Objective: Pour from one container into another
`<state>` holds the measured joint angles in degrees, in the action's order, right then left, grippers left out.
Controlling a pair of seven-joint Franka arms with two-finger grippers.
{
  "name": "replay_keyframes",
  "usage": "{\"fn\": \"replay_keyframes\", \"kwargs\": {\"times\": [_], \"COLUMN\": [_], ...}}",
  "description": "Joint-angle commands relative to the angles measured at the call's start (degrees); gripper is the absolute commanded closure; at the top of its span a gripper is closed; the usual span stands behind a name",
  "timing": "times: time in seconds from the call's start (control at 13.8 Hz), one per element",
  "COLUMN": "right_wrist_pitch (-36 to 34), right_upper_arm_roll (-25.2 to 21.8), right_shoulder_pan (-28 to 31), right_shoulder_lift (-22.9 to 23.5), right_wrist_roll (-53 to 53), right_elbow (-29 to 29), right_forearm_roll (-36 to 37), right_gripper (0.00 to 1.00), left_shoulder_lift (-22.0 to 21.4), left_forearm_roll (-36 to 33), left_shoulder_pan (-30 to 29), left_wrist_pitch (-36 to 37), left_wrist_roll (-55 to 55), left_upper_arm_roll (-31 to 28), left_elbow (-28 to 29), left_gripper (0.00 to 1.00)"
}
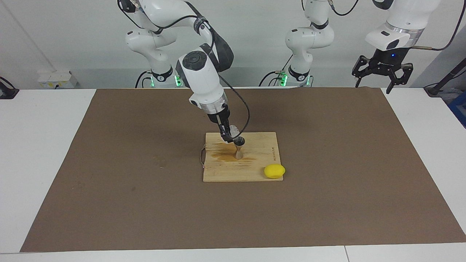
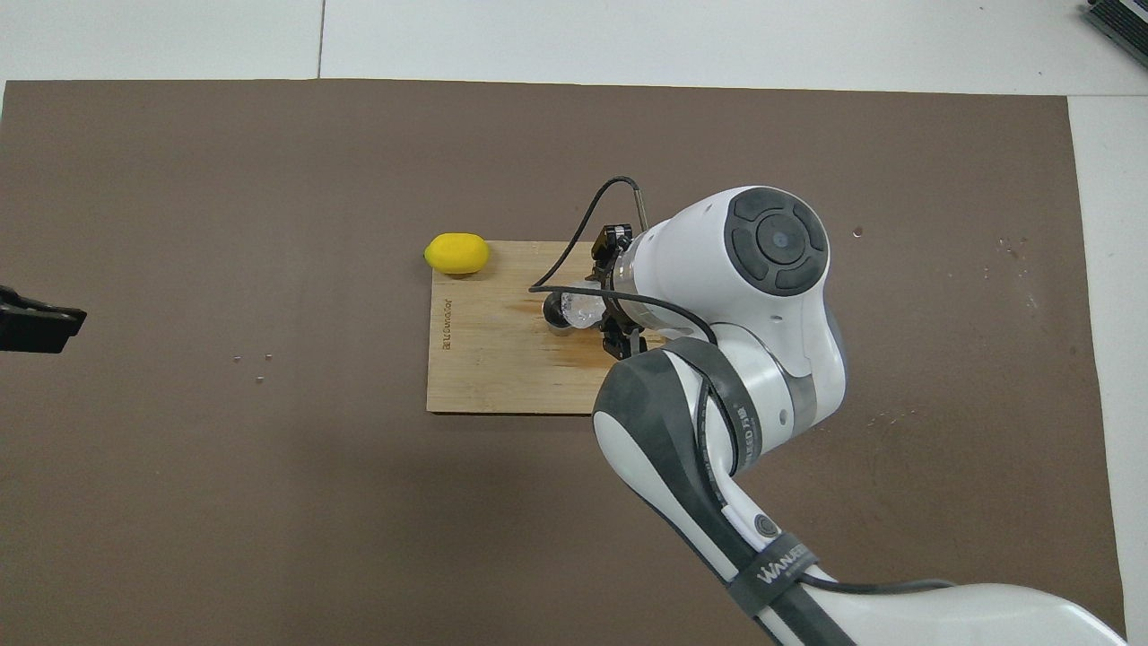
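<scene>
A small clear plastic cup (image 1: 233, 130) is tipped on its side over the mouth of the metal hourglass jigger (image 1: 239, 148), with my right gripper (image 1: 228, 136) shut on it. The jigger stands upright on a wooden board (image 1: 255, 165) in the middle of the brown mat. In the overhead view the cup (image 2: 583, 308) partly covers the jigger (image 2: 553, 312), and the right gripper (image 2: 610, 303) is largely hidden under its own wrist. My left gripper (image 1: 376, 82) hangs open and holds nothing, high over the mat's side at the left arm's end; only its tip (image 2: 36, 318) shows from overhead.
A brown wet stain (image 1: 225, 156) spreads on the board around the jigger's foot. A yellow lemon (image 1: 274, 171) lies at the board's corner farthest from the robots, toward the left arm's end. The brown mat (image 1: 127, 182) covers most of the white table.
</scene>
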<state>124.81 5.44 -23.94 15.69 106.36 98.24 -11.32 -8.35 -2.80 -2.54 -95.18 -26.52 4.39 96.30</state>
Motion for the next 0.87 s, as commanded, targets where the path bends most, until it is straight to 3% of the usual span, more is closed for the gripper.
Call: {"fn": "replay_keyframes", "kwargs": {"times": [0.0,0.29,0.79], "right_wrist_pitch": [0.4,0.4,0.6], "right_upper_arm_roll": [-0.1,-0.1,-0.2], "right_shoulder_pan": [-0.4,-1.2,-1.5], "right_shoulder_lift": [0.8,1.1,1.2], "right_wrist_roll": [2.5,2.5,3.9], "right_elbow": [-1.2,-1.2,-1.2], "right_forearm_roll": [3.0,4.6,6.7], "right_gripper": [1.0,1.0,1.0], "left_shoulder_lift": [-1.1,-1.3,1.8], "left_forearm_roll": [-0.8,-0.8,0.6], "left_shoulder_pan": [0.2,2.4,2.8], "left_wrist_pitch": [0.2,0.5,-4.8], "left_wrist_roll": [1.9,11.5,11.8], "left_upper_arm_roll": [-0.4,0.4,-0.7], "left_elbow": [1.5,2.2,2.3], "left_gripper": [0.0,0.0,0.0]}}
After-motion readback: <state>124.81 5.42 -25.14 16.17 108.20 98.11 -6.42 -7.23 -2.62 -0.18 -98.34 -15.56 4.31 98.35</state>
